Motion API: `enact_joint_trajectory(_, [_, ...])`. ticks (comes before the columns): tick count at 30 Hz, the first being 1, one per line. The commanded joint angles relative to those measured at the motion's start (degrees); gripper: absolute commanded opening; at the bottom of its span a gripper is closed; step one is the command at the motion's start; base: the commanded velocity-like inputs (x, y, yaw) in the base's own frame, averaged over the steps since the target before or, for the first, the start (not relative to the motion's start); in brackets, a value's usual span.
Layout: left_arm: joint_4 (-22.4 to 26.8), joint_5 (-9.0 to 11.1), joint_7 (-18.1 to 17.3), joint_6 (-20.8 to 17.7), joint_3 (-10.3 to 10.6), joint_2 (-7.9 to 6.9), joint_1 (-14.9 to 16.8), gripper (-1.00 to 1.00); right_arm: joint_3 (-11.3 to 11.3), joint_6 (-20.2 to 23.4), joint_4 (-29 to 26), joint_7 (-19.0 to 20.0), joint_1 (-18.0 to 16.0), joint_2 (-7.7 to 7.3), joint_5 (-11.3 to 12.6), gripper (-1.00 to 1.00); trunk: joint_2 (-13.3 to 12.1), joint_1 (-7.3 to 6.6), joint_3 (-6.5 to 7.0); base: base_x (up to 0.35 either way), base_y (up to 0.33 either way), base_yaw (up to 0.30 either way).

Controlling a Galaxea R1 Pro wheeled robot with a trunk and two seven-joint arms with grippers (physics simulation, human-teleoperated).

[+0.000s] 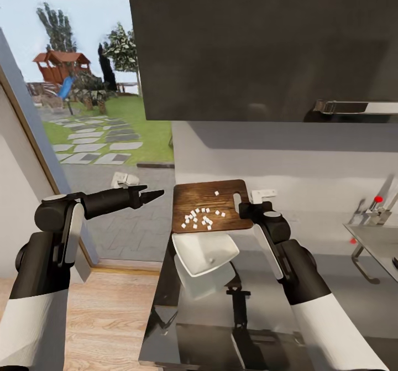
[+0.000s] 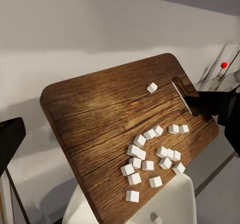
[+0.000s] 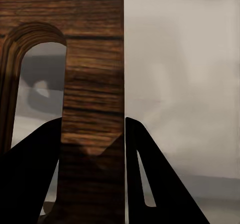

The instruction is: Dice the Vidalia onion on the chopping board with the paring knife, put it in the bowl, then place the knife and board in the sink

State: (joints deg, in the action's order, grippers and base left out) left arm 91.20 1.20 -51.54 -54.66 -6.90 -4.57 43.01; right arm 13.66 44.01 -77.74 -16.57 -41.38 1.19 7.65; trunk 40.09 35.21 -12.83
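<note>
The chopping board [image 1: 204, 197] [image 2: 100, 114] [image 3: 92, 59] hangs tilted above the countertop [image 1: 182, 315], its near edge over the white bowl [image 1: 221, 246] [image 2: 175, 204]. My right gripper [image 1: 247, 209] [image 3: 92, 129] is shut on the board's edge beside the slot handle. Several white onion dice [image 1: 199, 217] [image 2: 150, 156] lie gathered on the board's lower half, close to the bowl. My left gripper [image 1: 155, 195] is held in the air left of the board, open and holding nothing, with one finger [image 2: 10, 139] in the left wrist view. The paring knife is out of view.
The sink [image 1: 376, 238] and its faucet with the red knob [image 1: 378, 199] [image 2: 223, 65] lie at the far right. A dark upper cabinet [image 1: 265, 45] hangs overhead. To the left are a glass door onto a garden and pale wood floor [image 1: 105, 315].
</note>
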Motion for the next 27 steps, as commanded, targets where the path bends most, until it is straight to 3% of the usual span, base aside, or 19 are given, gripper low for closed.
enact_joint_trajectory(1, [0.0,0.1,-0.1,-0.5,0.0,0.00,0.1,1.00,0.1,0.1,0.0,-0.6,0.0,-0.02,0.6,-1.00,0.1,0.02,-0.09,0.000,0.000,0.000])
enact_joint_trajectory(8, [0.0,0.1,-0.1,-0.4,0.0,0.07,0.1,1.00,-0.3,0.1,0.0,-0.6,0.0,-0.31,0.6,-1.00,0.1,0.02,-0.09,0.000,0.000,0.000])
enact_joint_trajectory(16, [0.0,0.1,-0.1,-0.4,0.0,0.09,0.1,1.00,-2.9,0.1,0.0,-0.5,0.0,-0.39,0.6,-1.00,0.1,0.02,-0.09,0.000,0.000,0.000])
enact_joint_trajectory(27, [0.0,0.1,-0.1,-0.4,0.0,0.09,0.1,1.00,-3.1,0.1,0.0,-0.5,0.0,-0.40,0.6,-1.00,0.1,0.02,-0.09,0.000,0.000,0.000])
